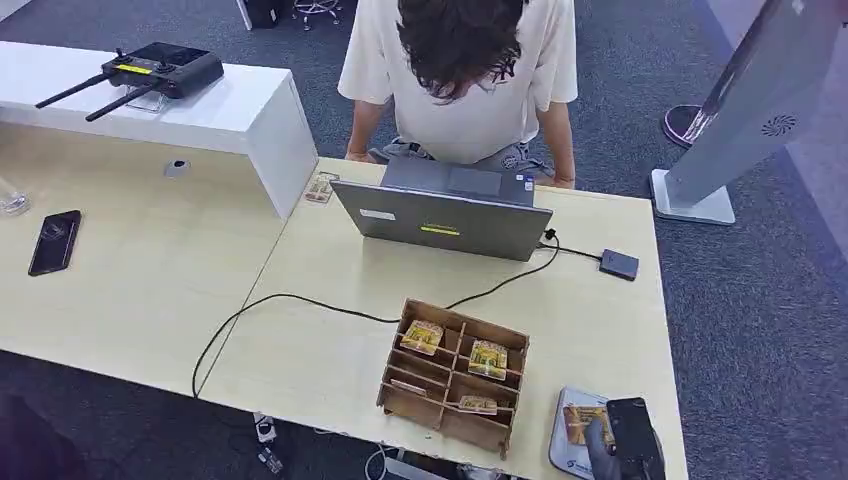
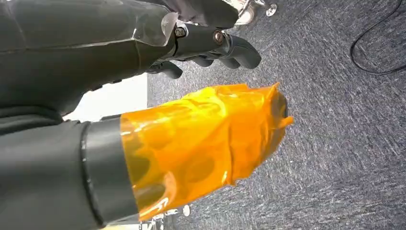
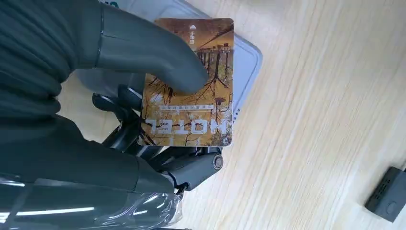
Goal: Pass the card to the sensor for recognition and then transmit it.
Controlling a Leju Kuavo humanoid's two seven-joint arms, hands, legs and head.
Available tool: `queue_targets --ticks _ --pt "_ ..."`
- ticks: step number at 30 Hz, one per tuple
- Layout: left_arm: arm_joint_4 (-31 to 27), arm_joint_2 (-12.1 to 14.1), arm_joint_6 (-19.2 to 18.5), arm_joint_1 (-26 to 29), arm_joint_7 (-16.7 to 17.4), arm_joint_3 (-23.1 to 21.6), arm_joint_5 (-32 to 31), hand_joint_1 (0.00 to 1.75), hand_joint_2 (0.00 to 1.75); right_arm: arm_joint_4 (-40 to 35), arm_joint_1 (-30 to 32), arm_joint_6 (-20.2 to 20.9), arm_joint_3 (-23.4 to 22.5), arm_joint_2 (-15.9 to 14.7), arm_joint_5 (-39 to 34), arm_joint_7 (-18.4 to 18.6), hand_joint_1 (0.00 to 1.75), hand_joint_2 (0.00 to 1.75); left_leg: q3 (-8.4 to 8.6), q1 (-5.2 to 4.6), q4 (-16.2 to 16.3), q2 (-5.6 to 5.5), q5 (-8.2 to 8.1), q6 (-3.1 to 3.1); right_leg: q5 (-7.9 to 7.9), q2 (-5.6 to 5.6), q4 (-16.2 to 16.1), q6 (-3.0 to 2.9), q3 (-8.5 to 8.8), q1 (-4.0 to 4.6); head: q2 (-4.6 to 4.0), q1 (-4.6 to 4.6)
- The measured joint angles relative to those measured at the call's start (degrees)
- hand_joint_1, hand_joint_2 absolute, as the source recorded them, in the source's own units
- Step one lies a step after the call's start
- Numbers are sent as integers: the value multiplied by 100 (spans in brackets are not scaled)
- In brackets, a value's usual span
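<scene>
My right hand (image 1: 625,445) is at the table's near right corner and pinches a brown and yellow hotel card (image 1: 583,420) between thumb and fingers. In the right wrist view the thumb (image 3: 158,52) presses on the card (image 3: 191,127), which lies flat just over a grey-white sensor pad (image 3: 246,62). The pad (image 1: 562,455) lies at the table's front edge; whether the card touches it I cannot tell. My left hand (image 2: 191,96) hangs over grey carpet, its thumb wrapped in orange film, its fingers loosely bent and holding nothing.
A wooden divided box (image 1: 452,375) with several cards stands left of the pad. Behind it are a grey laptop (image 1: 445,215), a black cable and a small dark device (image 1: 619,264). A person (image 1: 460,70) sits across the table. A phone (image 1: 55,241) lies far left.
</scene>
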Motion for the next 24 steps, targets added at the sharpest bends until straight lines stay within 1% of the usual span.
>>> queue_targets --ticks 24 --pt "2 0 0 -1 24 0 -13 0 0 -2 -29 -50 63 -39 258 122 175 175 0 0 0 0 0 0 0 0 0 0 0 0 0 0"
